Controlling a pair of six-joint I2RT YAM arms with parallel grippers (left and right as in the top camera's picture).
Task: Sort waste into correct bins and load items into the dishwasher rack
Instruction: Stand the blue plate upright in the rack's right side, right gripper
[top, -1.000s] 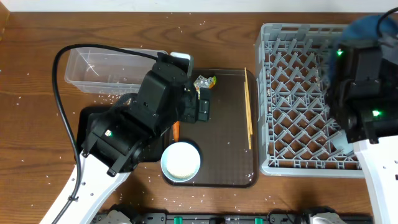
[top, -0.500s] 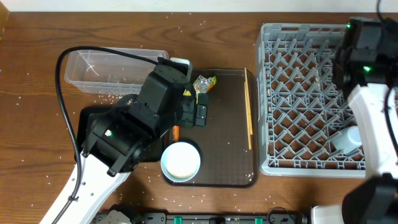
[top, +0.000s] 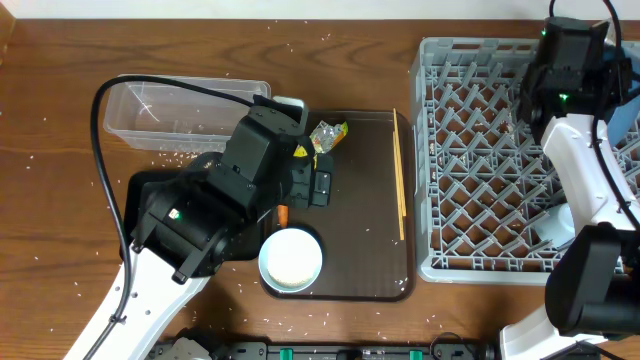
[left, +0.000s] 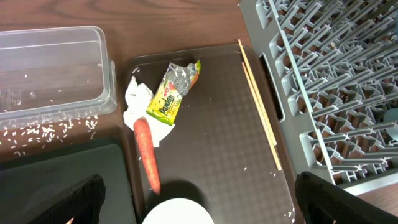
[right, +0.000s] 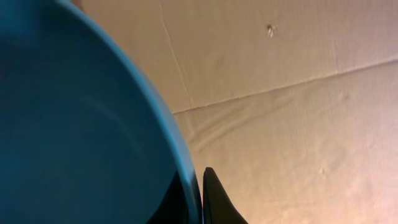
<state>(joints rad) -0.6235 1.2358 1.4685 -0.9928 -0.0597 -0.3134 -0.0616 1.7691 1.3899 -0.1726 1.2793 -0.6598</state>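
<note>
Overhead, the left arm (top: 190, 225) reaches in from the table's front-left corner and bends over the black tray (left: 62, 180) toward the brown tray (top: 365, 235). Its claw (top: 318, 182) hovers above the brown tray's left half, fingers spread wide and holding nothing.

Nearest the front edge, a white bowl (top: 291, 258) sits on the brown tray's front-left corner. Just behind it, in the left wrist view, a carrot (left: 147, 155) lies lengthwise along the tray's left side. Its far end touches a crumpled tissue (left: 134, 102), and a yellow-green wrapper (left: 173, 93) lies partly on that tissue. Two chopsticks (left: 258, 102) lie side by side along the tray's right edge, next to the grey rack (top: 470, 150).

Behind the black tray stands the clear tub (left: 50, 56), with rice grains (left: 37, 130) scattered along its front wall. The rack fills the table's right side, and a pale cup (top: 555, 228) rests near its front-right corner.

Farthest back, the right arm (top: 580, 150) rises along the rack's right side, its wrist over the back-right corner. The right wrist view shows its claw (right: 198, 186) pinching the rim of a dark-blue plate (right: 74, 124). Whether the plate touches the rack cannot be told.
</note>
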